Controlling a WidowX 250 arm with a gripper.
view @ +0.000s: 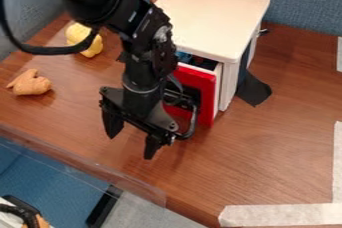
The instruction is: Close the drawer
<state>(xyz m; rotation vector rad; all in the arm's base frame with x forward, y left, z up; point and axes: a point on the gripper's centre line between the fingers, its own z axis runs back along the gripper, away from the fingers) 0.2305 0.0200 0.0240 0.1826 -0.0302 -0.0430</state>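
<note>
While its drawer (208, 92) juts from the white cabinet (210, 19), the closing push is left to do

Because a strip of the drawer's white side shows between its red front and the cabinet body, and blue contents (186, 57) show below the overhanging top, the job cannot be called done. The drawer sits in its slot at the front of the cabinet, which stands towards the far edge of the bench (267, 157), and its face is turned to the near left edge. How much of its travel is left is hard to judge, since the arm hides part of the front; it looks like a modest gap. What is left, in my judgement, is a push on that red face, straight back into the cabinet, until the front meets the body.

The black arm (143, 22) comes in from the upper left and bends down in front of the drawer. At its end the gripper (132, 138) points down, low over the bench, between the red front and the near left edge. Its fingers are spread wide, with nothing held between them. The side of the gripper nearest the cabinet overlaps the drawer face in the camera view; whether the two touch, I cannot tell. An off-centre push could make the drawer bind or turn the cabinet slightly.
</note>
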